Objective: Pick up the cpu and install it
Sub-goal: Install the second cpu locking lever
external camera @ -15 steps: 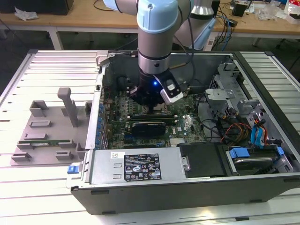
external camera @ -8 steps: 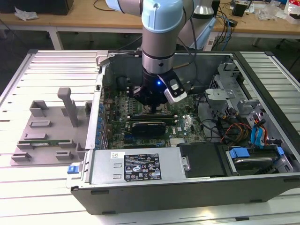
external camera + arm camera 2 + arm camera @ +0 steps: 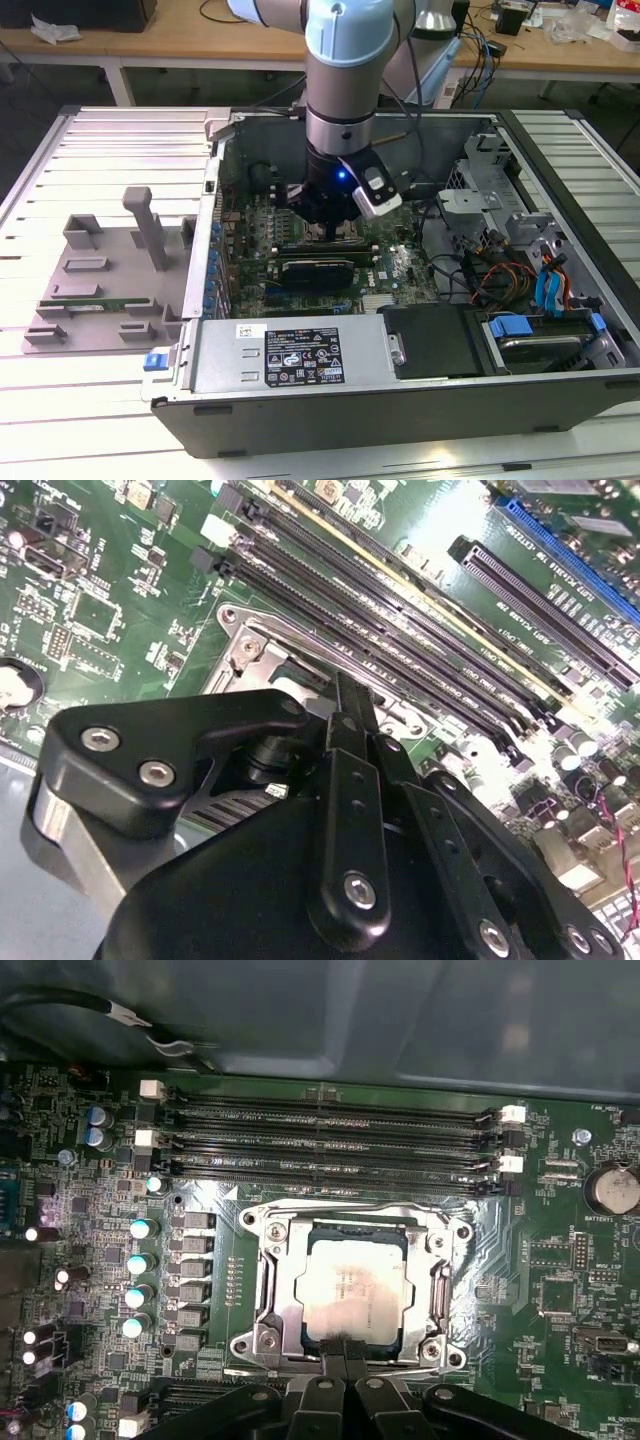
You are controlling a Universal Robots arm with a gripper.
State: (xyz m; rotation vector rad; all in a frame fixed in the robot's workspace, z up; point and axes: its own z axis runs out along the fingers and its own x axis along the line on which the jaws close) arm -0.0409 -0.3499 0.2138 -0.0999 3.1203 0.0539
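The cpu (image 3: 350, 1288), a flat square chip with a silver-grey top, lies inside the metal socket frame (image 3: 265, 1290) on the green motherboard. In the first wrist view my gripper (image 3: 345, 1348) is shut, its two black fingertips pressed together at the chip's near edge with nothing seen between them. In the second wrist view the gripper (image 3: 345, 695) hangs over the socket frame (image 3: 250, 650). In the exterior view the gripper (image 3: 335, 228) reaches down into the open computer case (image 3: 300, 355), low over the board.
Black memory slots (image 3: 330, 1140) run beside the socket. A long black card (image 3: 315, 270) lies on the board near the gripper. Cables and drive bays (image 3: 500, 280) fill the case on the exterior view's right. A grey tray with posts (image 3: 100, 290) stands outside the case.
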